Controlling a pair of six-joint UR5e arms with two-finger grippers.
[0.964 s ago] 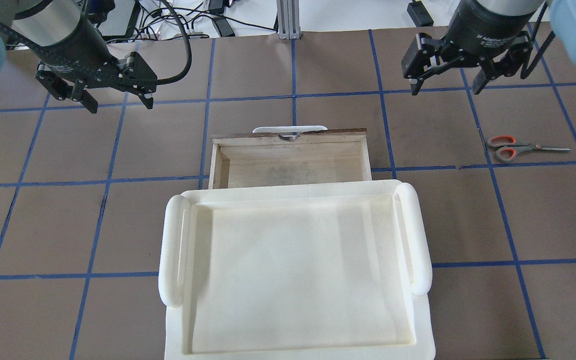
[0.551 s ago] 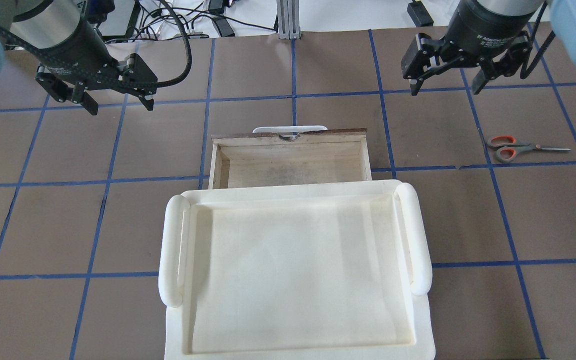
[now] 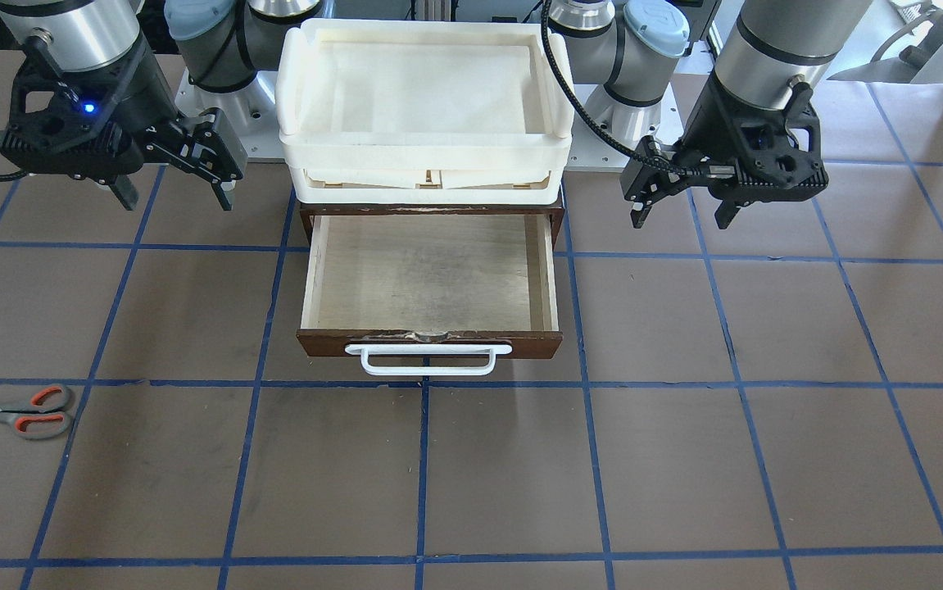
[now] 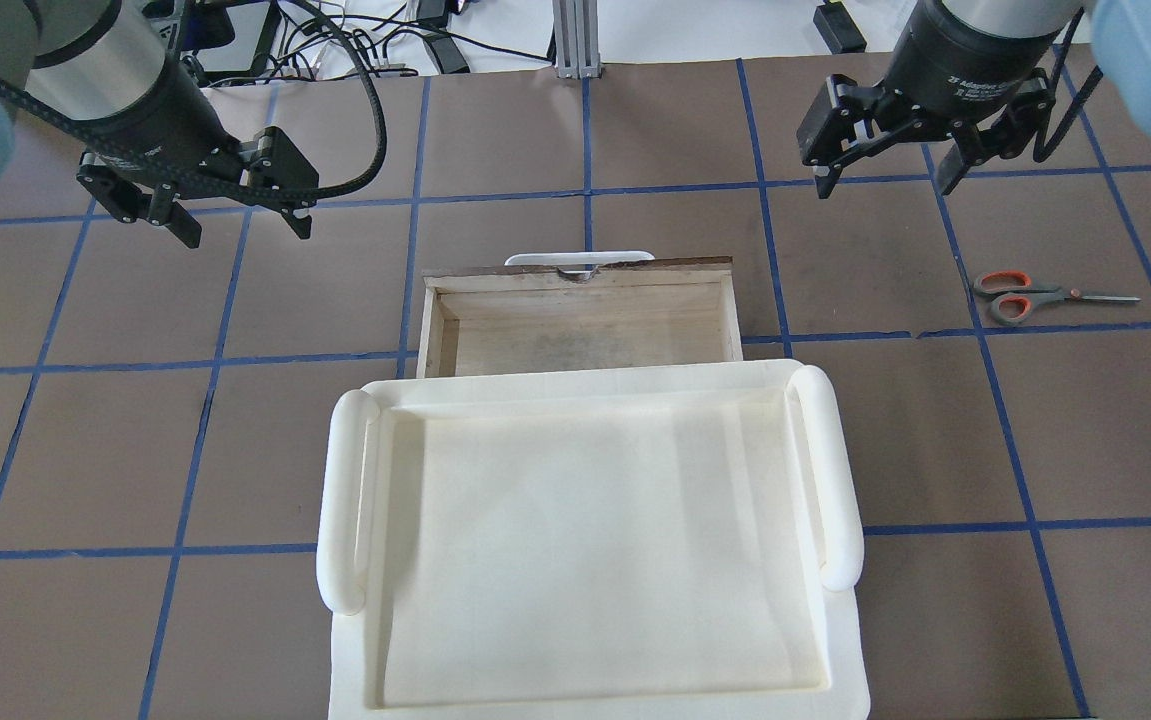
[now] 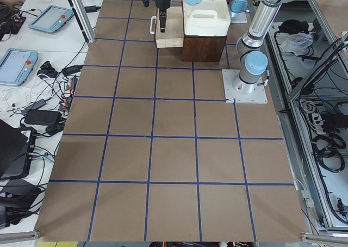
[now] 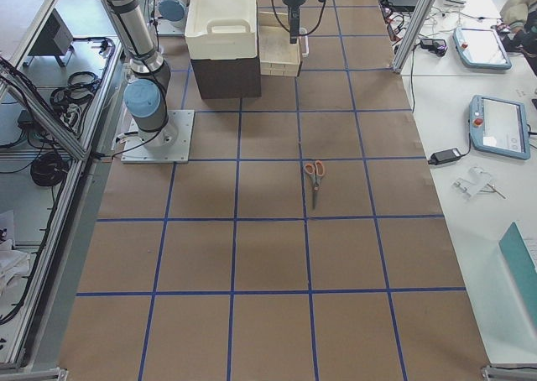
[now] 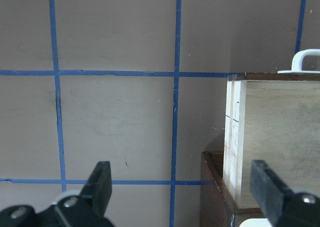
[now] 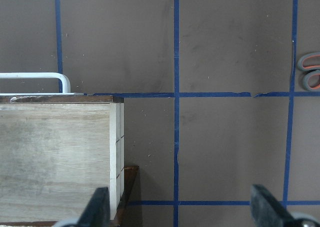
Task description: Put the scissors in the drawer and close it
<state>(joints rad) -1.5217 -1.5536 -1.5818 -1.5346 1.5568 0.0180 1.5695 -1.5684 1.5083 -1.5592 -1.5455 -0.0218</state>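
I judge this the opening step, with nothing picked yet: my right pincer and left pincer hang spread and empty above the worktop, either side of the drawer, which stands pulled out and bare. Farther out, the scissors lie flat on the worktop, well apart from the right pincer, beyond it and to my right. Next I must reach out, descend and straddle them.

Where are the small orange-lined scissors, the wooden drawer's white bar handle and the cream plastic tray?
Small grey-and-orange scissors [image 4: 1057,295]: overhead view, at the pivot.
White bar handle of the wooden drawer [image 3: 428,371]: front-facing view, middle of the bar.
Cream-white plastic tray [image 4: 343,500]: overhead view, its left grip.
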